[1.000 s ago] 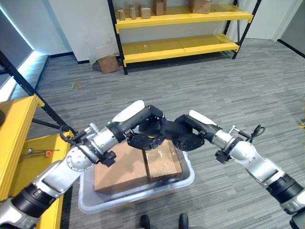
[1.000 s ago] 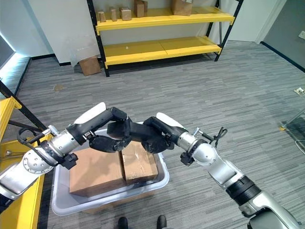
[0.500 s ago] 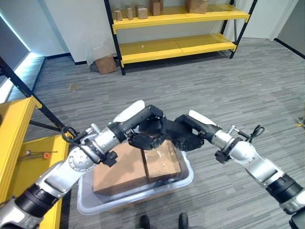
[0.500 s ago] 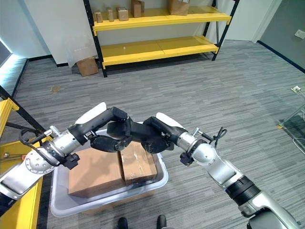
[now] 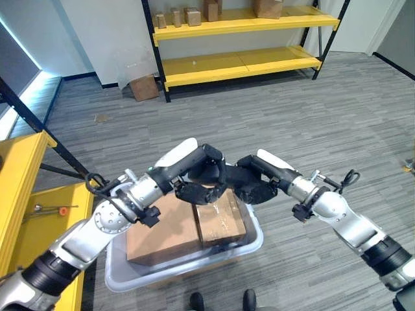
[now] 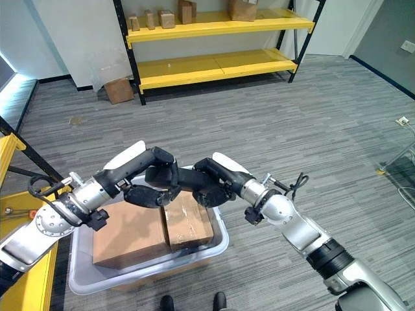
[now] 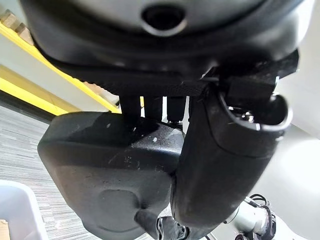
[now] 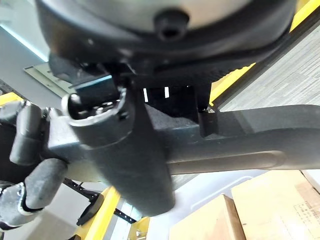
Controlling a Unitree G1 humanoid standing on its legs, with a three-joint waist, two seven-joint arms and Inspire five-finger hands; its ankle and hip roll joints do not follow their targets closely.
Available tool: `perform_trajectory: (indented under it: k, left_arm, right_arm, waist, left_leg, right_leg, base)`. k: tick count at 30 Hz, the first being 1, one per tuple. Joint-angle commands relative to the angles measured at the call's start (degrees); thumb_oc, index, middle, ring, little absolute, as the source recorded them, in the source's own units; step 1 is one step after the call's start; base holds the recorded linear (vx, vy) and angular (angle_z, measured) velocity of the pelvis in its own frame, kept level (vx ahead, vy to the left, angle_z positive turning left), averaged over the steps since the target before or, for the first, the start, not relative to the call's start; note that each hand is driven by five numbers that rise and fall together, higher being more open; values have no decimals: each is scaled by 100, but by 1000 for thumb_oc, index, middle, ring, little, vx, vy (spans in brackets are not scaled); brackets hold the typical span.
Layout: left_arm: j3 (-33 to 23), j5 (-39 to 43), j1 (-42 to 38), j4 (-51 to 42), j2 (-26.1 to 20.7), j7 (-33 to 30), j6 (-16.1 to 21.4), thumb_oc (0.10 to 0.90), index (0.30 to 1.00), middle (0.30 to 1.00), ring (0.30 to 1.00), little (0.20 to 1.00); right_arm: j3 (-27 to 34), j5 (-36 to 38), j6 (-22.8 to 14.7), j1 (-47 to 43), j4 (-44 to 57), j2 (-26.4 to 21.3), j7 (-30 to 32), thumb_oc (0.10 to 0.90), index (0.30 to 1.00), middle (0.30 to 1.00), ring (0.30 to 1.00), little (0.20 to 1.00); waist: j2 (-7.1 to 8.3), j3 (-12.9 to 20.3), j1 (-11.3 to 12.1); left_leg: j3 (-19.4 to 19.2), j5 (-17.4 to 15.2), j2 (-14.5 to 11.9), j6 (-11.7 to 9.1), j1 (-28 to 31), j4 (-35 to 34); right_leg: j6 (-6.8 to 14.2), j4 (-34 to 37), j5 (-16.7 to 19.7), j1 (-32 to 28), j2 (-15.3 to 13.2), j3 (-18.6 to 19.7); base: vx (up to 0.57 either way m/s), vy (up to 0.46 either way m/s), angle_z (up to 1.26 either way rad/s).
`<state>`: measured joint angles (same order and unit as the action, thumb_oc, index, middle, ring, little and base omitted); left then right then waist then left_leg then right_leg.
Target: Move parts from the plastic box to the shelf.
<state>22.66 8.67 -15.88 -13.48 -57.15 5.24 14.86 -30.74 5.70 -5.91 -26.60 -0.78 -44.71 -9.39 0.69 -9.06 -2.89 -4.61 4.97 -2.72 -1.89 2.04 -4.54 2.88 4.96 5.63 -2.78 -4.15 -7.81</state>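
A black, flat-sided part hangs above the clear plastic box, held between both hands. My left hand comes in from the left with its fingers curled over the part and its thumb under it. My right hand grips the other end, thumb laid across the part's grey face. The left hand's fingers show past it. Inside the box lie two brown cardboard boxes, a larger one and a smaller taped one. The yellow shelf stands at the far wall.
The shelf's top level carries several small cardboard boxes; its lower level is bare. A cardboard box sits on the floor by the shelf's left post. A yellow rack stands close on the left. Grey plank floor lies between.
The whole picture shifted slightly a second ago as the camera moved. Both hands keep the same hold on the black part above the box.
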Motion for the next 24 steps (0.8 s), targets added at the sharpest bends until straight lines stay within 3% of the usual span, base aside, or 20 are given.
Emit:
perform_trajectory:
  k: [1, 5, 13, 24]
  left_arm:
    - [-719, 151, -152, 94, 209, -440, 272, 400, 300, 300, 300, 300]
    - [-1036, 40, 152, 72, 237, -507, 263, 400, 300, 300, 300, 300]
    - [-2385, -166, 1452, -81, 527, -662, 256, 400, 300, 300, 300, 300]
    - [-3622, -550, 2803, -293, 1196, -831, 234, 400, 300, 300, 300, 300]
  right_arm:
    - [566, 191, -494, -401, 211, 214, 338, 900, 1000, 1000, 1000, 1000]
    - [1004, 227, -516, 28, 406, 159, 415, 900, 1000, 1000, 1000, 1000]
    - [2421, 515, -656, 1624, 1228, 347, 398, 900, 1000, 1000, 1000, 1000]
    - [3134, 745, -653, 2637, 1387, 882, 350, 900, 1000, 1000, 1000, 1000]
  waist:
    - [205, 530, 40]
    - [201, 530, 29]
    - [156, 517, -30]
    - [62, 514, 3]
  left_leg:
    - [1, -460, -254, -57, 351, -46]
    - [3, -470, -251, -54, 357, -46]
    - [-7, -484, -261, -42, 367, -46]
    - [23, -460, -328, -73, 367, -46]
  right_leg:
    - [566, -28, 5, -32, -463, 167]
    - [563, -32, 1, -37, -462, 158]
    - [558, -32, -24, -28, -453, 177]
    - [503, -66, -99, -54, -387, 148]
  base:
    - [0, 0, 0]
    - [0, 0, 0]
    - [4, -4, -2]
    - [-1, -14, 0]
